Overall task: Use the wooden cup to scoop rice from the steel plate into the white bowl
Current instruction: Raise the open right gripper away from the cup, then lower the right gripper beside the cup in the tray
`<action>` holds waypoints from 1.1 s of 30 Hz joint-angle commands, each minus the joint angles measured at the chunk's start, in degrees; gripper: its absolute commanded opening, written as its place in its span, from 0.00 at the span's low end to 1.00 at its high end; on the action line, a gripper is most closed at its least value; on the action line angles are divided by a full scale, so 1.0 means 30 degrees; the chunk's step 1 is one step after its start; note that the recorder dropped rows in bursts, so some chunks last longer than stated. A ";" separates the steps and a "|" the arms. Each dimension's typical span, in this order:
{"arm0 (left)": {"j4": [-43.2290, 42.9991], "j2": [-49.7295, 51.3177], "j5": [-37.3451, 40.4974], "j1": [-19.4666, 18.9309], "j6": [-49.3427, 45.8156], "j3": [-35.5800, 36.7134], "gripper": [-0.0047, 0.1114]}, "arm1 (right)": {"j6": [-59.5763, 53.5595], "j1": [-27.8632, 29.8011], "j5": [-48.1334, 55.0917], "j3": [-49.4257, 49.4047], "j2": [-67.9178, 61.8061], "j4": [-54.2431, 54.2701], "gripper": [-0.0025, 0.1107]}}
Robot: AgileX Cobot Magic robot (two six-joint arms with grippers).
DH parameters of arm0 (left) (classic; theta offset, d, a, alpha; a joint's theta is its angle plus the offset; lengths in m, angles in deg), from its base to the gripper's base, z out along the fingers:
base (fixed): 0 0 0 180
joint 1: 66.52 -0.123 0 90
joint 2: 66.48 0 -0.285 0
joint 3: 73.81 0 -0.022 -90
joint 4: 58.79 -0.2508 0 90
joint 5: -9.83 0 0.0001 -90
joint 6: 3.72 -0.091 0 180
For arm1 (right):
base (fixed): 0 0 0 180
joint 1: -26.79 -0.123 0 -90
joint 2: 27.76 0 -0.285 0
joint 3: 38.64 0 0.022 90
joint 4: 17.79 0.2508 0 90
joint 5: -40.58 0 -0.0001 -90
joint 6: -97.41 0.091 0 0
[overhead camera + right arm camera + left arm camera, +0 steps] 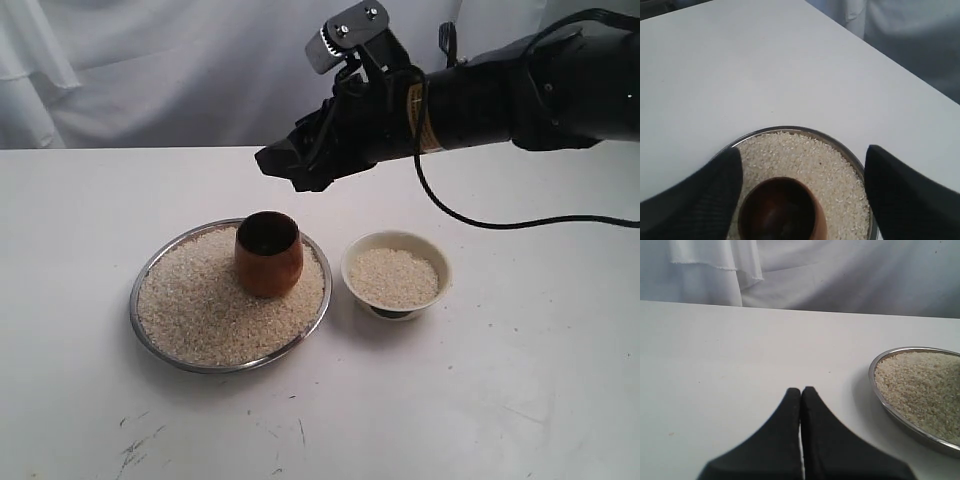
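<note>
The wooden cup point(268, 255) stands upright on the rice point(200, 305) in the steel plate point(134, 300), its dark inside showing no grains. The white bowl point(441, 262) sits just right of the plate, apart from it, and holds rice. My right gripper point(290, 165) hangs in the air above and behind the cup, open, with nothing between its fingers. In the right wrist view the cup point(782, 210) lies below the spread right gripper point(802, 150), over the plate point(790, 128). My left gripper point(801, 389) is shut and empty, well above the table left of the plate point(873, 377).
A black cable point(500, 222) droops from the right arm to just above the table behind the bowl. A white cloth backdrop point(150, 70) hangs along the table's far edge. Dark scuff marks point(140, 440) show on the white tabletop near the front.
</note>
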 commanded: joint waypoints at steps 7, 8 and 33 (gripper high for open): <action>0.0021 -0.0079 -0.0133 -0.0035 0.0012 0.0092 0.04 | -0.3167 0.0819 0.1316 -0.4833 0.2233 -0.0200 0.54; 0.0021 -0.0079 -0.0133 -0.0035 0.0012 0.0092 0.04 | -0.3846 0.0819 0.1584 -0.5295 0.2235 -0.0200 0.54; 0.0021 -0.0079 -0.0133 -0.0035 0.0012 0.0092 0.04 | -1.4928 0.0778 0.0011 -0.6593 -0.1216 1.0056 0.69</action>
